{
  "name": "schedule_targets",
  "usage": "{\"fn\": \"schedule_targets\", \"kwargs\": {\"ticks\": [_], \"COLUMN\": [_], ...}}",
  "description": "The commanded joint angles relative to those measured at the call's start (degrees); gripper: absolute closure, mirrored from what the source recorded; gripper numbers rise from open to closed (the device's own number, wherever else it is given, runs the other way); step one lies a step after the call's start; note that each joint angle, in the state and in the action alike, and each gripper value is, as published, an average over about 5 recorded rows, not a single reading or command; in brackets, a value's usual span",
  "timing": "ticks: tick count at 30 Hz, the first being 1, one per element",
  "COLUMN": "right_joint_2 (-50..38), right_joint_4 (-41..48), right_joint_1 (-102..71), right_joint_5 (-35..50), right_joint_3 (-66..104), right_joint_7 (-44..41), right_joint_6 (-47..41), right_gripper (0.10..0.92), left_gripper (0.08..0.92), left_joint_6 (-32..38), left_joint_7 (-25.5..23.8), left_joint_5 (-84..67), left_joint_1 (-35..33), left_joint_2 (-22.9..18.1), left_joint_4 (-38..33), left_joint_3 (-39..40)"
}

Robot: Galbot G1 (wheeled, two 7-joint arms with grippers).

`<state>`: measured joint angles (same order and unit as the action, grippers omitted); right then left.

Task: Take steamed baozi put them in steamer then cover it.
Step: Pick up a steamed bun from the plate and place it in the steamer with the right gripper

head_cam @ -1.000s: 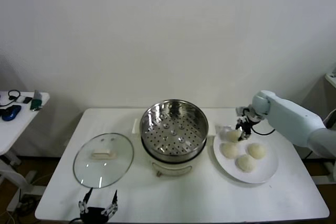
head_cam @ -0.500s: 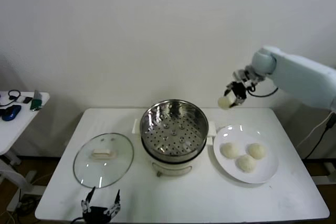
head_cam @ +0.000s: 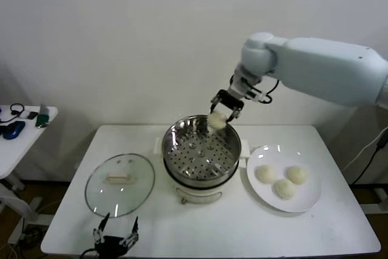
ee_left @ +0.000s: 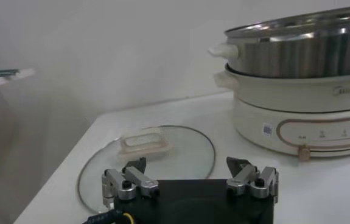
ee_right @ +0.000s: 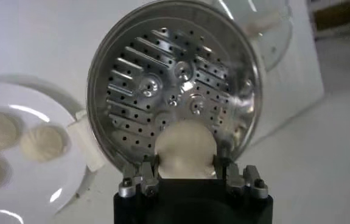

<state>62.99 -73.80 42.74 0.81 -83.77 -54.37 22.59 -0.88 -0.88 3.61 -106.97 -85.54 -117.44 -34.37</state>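
Observation:
My right gripper (head_cam: 219, 115) (ee_right: 185, 163) is shut on one steamed baozi (head_cam: 217, 120) (ee_right: 185, 149) and hangs above the far right rim of the steamer (head_cam: 200, 150) (ee_right: 173, 85), whose perforated floor is bare. Three more baozi (head_cam: 265, 174) (head_cam: 296, 174) (head_cam: 284, 188) lie on the white plate (head_cam: 306, 203) to the steamer's right. The glass cover (head_cam: 119, 184) (ee_left: 184, 152) with its cream handle lies flat on the table left of the steamer. My left gripper (head_cam: 114, 238) (ee_left: 190, 175) stands open at the table's front edge, just before the cover, holding nothing.
The white table (head_cam: 212, 228) ends close in front of the cover and plate. A small side table (head_cam: 24, 127) with dark gadgets stands at the far left. A white wall rises behind the table.
My right gripper has lifted one baozi off the plate and carried it up and leftward to above the steamer's far rim. The left arm has stayed put.

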Motion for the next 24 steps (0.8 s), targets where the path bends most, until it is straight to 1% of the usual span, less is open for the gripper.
{"fn": "schedule_targets", "kwargs": {"ticks": [1,5,9,16,20,22,24], "right_joint_2": [3.48,5.29,7.40,10.18,10.79,10.62,9.97], "right_joint_4": [3.66,10.02,14.91,19.65,20.36,19.78,18.67], "right_joint_1": [-9.32,-15.34,-18.55,-19.65,-19.09,-17.75,-15.43], "right_joint_5": [-16.13,-19.74,-20.85,-20.95,-18.27,-14.49,-9.56], "right_joint_3": [1.21,4.98,7.37,9.18,8.95,8.26,7.05], "right_joint_7": [6.51,9.57,11.29,12.43,12.22,11.24,9.29], "right_joint_6": [4.94,6.05,6.91,8.30,9.06,9.40,9.91], "right_gripper": [0.414,0.414,0.412,0.397,0.317,0.260,0.223], "left_gripper": [0.177,0.177,0.177,0.177,0.177,0.177,0.177], "left_joint_6": [-0.03,-0.05,-0.11,-0.15,-0.17,-0.21,-0.26], "left_joint_7": [0.11,0.28,0.42,0.55,0.57,0.56,0.54], "left_joint_5": [-0.13,-0.17,-0.25,-0.38,-0.37,-0.33,-0.27], "left_joint_1": [-0.06,-0.02,0.05,0.19,0.19,0.14,0.07], "left_joint_2": [0.08,0.16,0.21,0.07,-0.05,-0.11,-0.16], "left_joint_4": [-0.09,0.01,0.11,0.09,0.00,-0.15,-0.33], "left_joint_3": [0.04,0.06,0.09,0.14,0.19,0.22,0.27]}}
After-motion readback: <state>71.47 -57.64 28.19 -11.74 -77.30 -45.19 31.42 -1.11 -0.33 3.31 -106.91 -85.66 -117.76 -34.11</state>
